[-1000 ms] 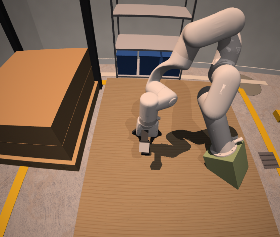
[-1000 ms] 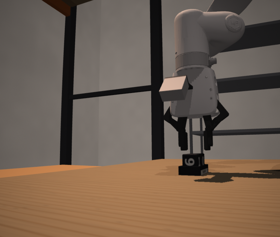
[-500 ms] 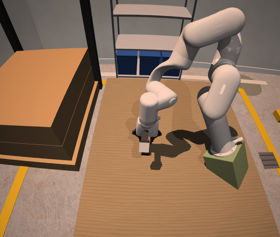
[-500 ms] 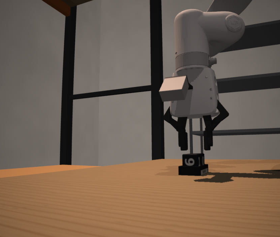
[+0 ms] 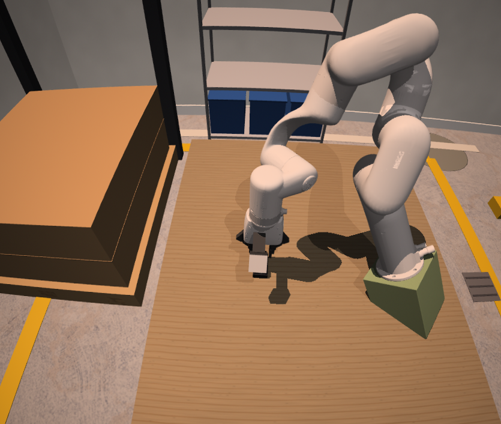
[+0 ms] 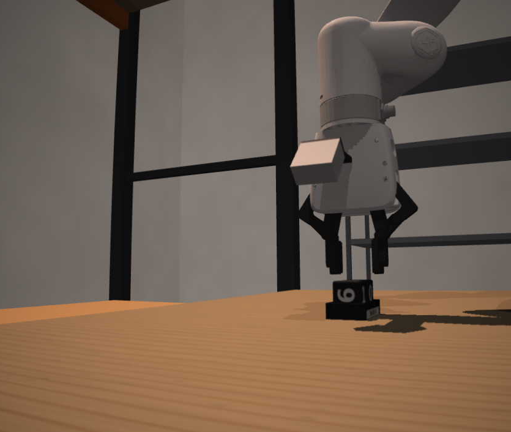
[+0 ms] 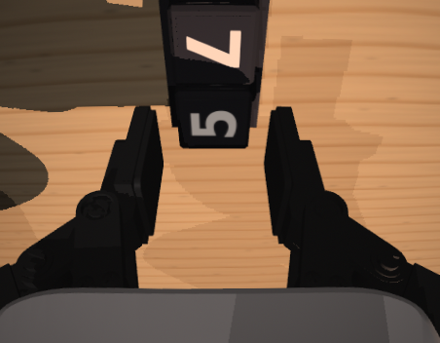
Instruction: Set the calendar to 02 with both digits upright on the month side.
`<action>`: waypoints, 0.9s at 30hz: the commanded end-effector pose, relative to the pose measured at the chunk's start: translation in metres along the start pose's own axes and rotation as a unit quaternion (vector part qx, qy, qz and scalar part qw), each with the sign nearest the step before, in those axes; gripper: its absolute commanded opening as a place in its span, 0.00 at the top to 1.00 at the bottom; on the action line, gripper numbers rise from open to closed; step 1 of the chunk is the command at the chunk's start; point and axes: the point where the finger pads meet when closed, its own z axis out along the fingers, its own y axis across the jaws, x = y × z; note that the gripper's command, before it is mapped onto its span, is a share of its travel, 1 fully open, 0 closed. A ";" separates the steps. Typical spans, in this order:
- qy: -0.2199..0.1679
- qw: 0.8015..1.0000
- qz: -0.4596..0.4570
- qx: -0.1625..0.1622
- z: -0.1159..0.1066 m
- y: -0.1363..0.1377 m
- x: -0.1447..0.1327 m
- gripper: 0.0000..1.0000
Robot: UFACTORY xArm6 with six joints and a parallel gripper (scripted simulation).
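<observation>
The black calendar tray [image 6: 349, 311] [image 5: 260, 275] lies flat on the wooden table, with two black digit cubes standing in it side by side. In the wrist view the nearer cube [image 7: 213, 126] shows a 5 on top and the farther cube [image 7: 213, 46] shows a 7. In the exterior view the end face of a cube [image 6: 346, 294] shows a 6 or 9, and the long side above the tray's label shows a 1 and part of a 0. My gripper [image 6: 357, 268] [image 7: 213, 134] hangs just above the cubes, pointing straight down. Its fingers stand half open, wider than a cube, with nothing between them.
A big orange crate stack [image 5: 59, 173] stands left of the table. The arm's olive base block [image 5: 405, 296] sits at the table's right side. A shelf rack [image 5: 269, 72] with blue bins stands behind. Black frame posts [image 6: 287, 139] rise beyond the table.
</observation>
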 end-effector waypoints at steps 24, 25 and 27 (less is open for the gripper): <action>0.000 1.000 0.000 -0.001 0.021 0.001 0.000 0.53; 0.000 1.000 0.000 -0.001 0.022 0.001 0.000 0.53; 0.000 1.000 0.000 -0.001 0.024 0.001 0.000 0.53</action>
